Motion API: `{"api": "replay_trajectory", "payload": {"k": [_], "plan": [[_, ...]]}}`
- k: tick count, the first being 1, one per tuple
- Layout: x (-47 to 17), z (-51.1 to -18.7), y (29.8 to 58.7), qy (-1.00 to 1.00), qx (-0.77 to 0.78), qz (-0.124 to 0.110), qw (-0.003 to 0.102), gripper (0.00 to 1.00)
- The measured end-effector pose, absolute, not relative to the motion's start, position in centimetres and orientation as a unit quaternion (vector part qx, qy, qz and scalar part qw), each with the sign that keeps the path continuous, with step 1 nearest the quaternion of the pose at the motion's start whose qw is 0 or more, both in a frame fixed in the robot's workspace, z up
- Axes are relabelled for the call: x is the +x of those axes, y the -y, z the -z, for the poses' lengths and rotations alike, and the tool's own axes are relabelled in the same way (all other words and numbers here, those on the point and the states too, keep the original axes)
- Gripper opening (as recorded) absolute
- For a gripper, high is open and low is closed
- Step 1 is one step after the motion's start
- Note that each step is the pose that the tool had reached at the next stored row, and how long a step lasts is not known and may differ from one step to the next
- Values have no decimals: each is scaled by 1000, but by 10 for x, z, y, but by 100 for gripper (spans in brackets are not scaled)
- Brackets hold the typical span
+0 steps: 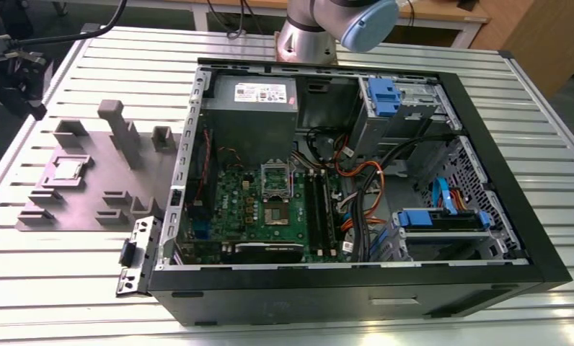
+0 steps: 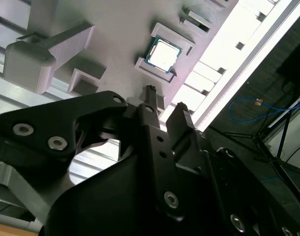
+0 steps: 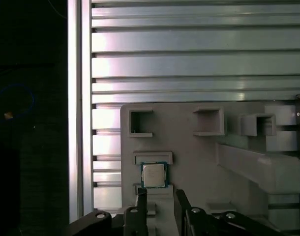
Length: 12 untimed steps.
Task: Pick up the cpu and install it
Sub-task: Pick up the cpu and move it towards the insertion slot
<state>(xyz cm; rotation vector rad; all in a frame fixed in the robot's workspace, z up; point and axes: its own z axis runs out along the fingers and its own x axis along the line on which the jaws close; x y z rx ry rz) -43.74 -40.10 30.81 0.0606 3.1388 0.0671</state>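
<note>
Closest to the lens in both wrist views: black gripper (image 2: 165, 101), two slim fingers (image 2: 149, 101) parted, bare gap between them, nothing held. Just past the fingertips and apart from them, the cpu (image 2: 163, 55): small square chip with a silver-grey top and a thin rim, lying flat in a shallow framed recess of the grey fixture plate (image 2: 115, 24). Around that recess, raised blocks and open pockets of the same grey, among them one long bar (image 2: 46, 49) standing up from the plate. Under the plate, ribbed aluminium table (image 3: 189, 49), slats catching bright light. In the exterior view, same plate at the exterior view's left of an open black computer case (image 1: 364, 299), just beside its wall, with the chip on the plate's half farther from the case, well apart from the board inside. Within the case: green motherboard (image 1: 258, 216) lying flat, rectangular silver socket frame (image 1: 275, 180) near its middle, big grey box with a white label (image 1: 253, 108) farther from the camera, blue drive brackets (image 1: 439, 218) and a tangle of orange and black cables (image 1: 359, 176) toward the exterior view's right. Beyond the case's far wall, silver arm base (image 1: 306, 40) with a pale blue joint cap (image 1: 369, 25).
</note>
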Motion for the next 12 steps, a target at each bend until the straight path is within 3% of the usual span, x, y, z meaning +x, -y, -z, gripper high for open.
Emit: {"api": "replay_trajectory", "payload": {"k": [3, 4, 6, 9, 10, 12], "plan": [[-437, -308, 401, -1000, 19, -21, 1, 47], [-437, -308, 401, -1000, 19, -21, 1, 47], [-437, -308, 401, -1000, 19, -21, 1, 58], [-437, -308, 401, -1000, 19, -21, 1, 64], [-437, -308, 401, -1000, 19, -21, 1, 71], [-437, -308, 401, -1000, 19, -21, 1, 71]]}}
